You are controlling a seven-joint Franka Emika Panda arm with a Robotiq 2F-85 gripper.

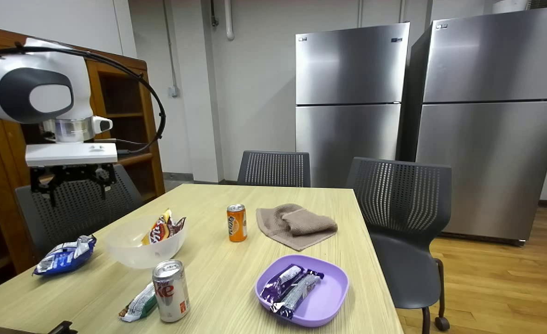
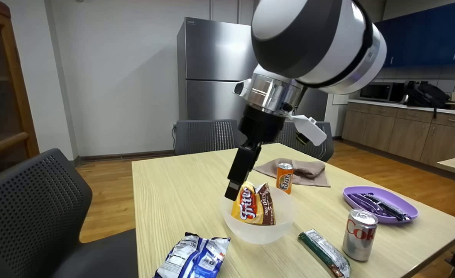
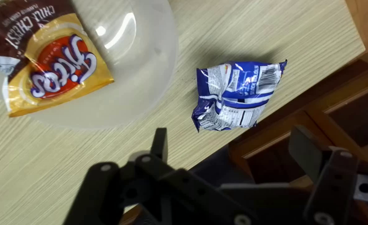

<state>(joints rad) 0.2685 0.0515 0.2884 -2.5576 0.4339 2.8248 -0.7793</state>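
I hold my pincer [image 1: 78, 197] spread wide, higher than the table [image 1: 213, 283], a blue snack bag [image 3: 238, 97] near its edge, a Fritos Chili Cheese bag [image 3: 57, 64] in the translucent bowl [image 3: 143, 81]

In an exterior view the camera looks slightly down across the table [image 1: 208, 199] at two fridges [image 1: 352, 139], the arm [image 1: 36, 88] at the left edge; in an exterior view facing a fridge and blue cupboards [image 2: 424, 34], the arm looms close. Both share the cans [image 2: 360, 241] and purple plate [image 1: 331, 287]. From close above, the wrist view looks steeply down on the bowl [image 3: 140, 90], which shows in all three.
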